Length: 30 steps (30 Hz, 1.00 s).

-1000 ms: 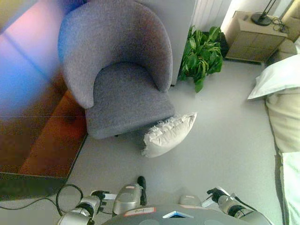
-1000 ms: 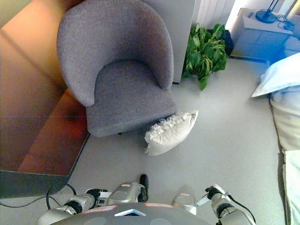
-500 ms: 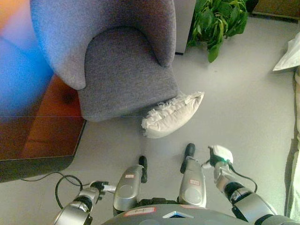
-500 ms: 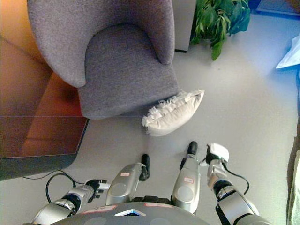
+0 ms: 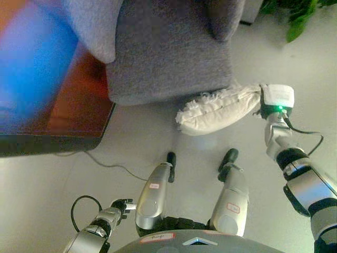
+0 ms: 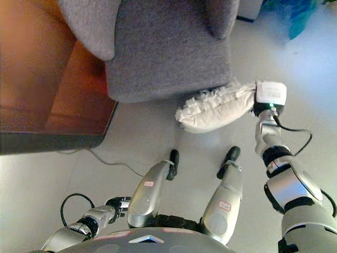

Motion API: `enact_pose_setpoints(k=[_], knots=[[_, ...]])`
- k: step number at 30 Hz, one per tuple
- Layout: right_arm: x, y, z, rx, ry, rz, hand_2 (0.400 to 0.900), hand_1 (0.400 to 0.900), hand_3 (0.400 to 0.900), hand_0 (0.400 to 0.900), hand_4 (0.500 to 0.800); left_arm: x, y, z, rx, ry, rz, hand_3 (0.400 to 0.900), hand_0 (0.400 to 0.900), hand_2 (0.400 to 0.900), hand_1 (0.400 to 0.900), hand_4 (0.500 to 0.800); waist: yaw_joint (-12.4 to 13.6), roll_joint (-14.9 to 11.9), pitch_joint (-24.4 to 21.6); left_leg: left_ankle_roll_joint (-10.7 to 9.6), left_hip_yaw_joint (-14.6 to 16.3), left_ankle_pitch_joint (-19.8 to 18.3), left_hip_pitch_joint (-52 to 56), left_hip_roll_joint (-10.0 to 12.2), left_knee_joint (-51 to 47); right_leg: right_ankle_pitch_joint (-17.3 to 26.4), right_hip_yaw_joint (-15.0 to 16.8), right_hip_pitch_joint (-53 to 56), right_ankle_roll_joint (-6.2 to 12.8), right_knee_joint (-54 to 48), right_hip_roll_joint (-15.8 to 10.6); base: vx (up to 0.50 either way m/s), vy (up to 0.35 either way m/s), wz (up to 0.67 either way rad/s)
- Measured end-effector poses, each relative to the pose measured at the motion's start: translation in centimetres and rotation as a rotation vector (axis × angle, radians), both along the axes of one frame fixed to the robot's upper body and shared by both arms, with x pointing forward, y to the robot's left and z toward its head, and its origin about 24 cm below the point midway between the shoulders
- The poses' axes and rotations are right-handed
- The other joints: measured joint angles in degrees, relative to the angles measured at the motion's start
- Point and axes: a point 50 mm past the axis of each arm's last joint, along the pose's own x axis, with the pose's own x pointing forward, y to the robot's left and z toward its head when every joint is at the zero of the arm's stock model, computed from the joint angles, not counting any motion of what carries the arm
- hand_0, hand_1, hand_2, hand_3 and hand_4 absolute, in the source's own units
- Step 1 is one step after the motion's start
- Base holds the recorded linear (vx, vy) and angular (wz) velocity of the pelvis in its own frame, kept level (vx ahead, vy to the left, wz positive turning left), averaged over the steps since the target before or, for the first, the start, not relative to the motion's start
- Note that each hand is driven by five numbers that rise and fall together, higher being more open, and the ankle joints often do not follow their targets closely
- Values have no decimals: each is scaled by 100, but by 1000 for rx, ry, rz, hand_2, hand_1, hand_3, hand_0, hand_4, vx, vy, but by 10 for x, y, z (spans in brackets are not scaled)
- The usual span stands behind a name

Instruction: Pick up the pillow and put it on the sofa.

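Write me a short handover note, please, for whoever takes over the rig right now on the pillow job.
Right hand: at the pillow's right end, fingers hidden behind the wrist, so a grasp cannot be confirmed.
Left hand: low at the lower left, idle, holding nothing.
Pillow: white, on the floor against the front corner of the grey armchair.
Done: the reach to the pillow.
Left: grasp it, lift it, set it on the seat.

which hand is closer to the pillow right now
Right. The right hand is at the pillow's right end, its fingers hidden. The left hand hangs low at the lower left, well away from it.
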Motion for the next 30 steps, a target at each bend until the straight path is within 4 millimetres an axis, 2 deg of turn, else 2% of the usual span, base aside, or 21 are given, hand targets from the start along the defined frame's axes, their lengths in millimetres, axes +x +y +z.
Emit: enact_pose_setpoints(k=[2,7,14,23,30], knots=[[7,7,9,-11,-9,34,900,900,900,900,800,3,-2,1,-12,-12,-6,900,900,900,900,800,140,3,77,-8,-68,-15,-211,-9,169,-9,-4,-139,-3,92,-13,-23,3,9],[19,18,27,3,-28,63,900,900,900,900,800,7,-3,2,-28,-26,-14,900,900,900,900,800,206,20,226,50,-104,-130,-667,-25,686,-94,72,-454,44,419,-95,37,32,3],[20,26,22,31,13,83,900,900,900,900,800,12,-6,4,-40,-50,-23,900,900,900,900,800,279,26,231,134,-68,-249,-987,-35,1084,-84,212,-683,62,564,-100,-11,36,-1],[20,30,19,88,15,74,900,900,900,900,800,16,-9,5,-59,-84,-25,900,900,900,900,800,275,43,260,120,-100,-266,-1233,-31,1254,-84,252,-935,59,743,-97,-26,2,1],[24,32,27,106,8,73,900,900,900,900,800,17,-9,5,-65,-97,-3,900,900,900,900,800,280,66,289,139,-97,-328,-1741,-43,1633,-87,417,-1426,58,1034,-86,-77,3,3]])
